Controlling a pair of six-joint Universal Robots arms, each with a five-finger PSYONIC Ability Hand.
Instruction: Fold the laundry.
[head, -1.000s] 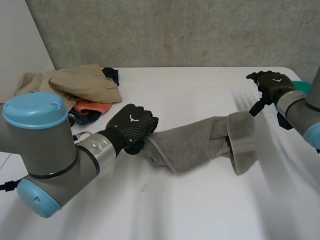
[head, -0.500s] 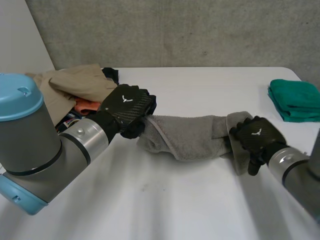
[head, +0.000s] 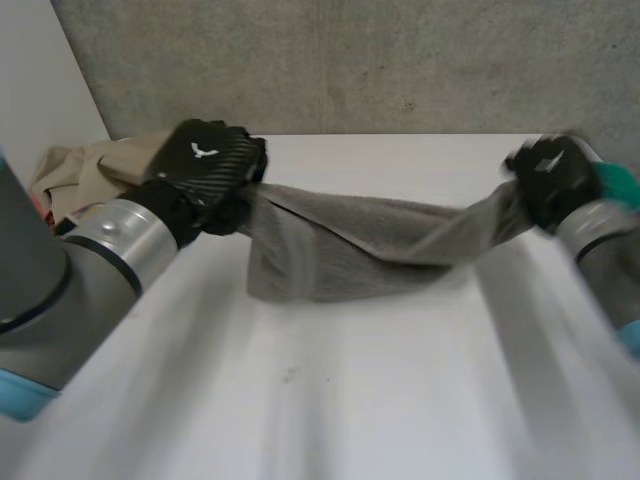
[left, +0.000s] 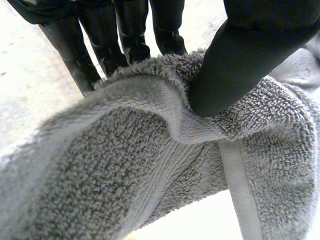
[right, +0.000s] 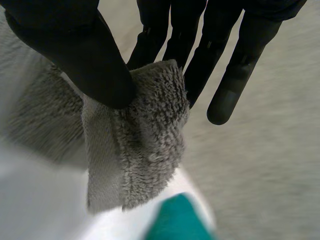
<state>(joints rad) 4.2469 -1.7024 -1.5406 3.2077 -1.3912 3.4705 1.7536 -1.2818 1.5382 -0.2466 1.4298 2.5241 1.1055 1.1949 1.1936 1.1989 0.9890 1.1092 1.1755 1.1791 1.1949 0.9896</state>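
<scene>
A grey towel (head: 360, 245) hangs stretched between my two hands above the white table (head: 330, 400), sagging in the middle. My left hand (head: 205, 170) is shut on its left end, thumb pinching the thick pile (left: 150, 165) against the fingers (left: 100, 45). At the far right my right hand (head: 548, 180) is shut on the other end, and its wrist view shows a folded corner of towel (right: 145, 135) pinched between thumb and fingers (right: 205, 55).
A heap of laundry with a tan garment (head: 100, 165) lies at the back left, behind my left arm. A folded teal cloth (head: 620, 185) sits at the back right by my right hand, its corner (right: 175, 220) below the pinched towel.
My right hand came down onto the towel's right end, closed on it and lifted it up and right. My left hand rose and moved back-left, pulling the towel taut off the table.
</scene>
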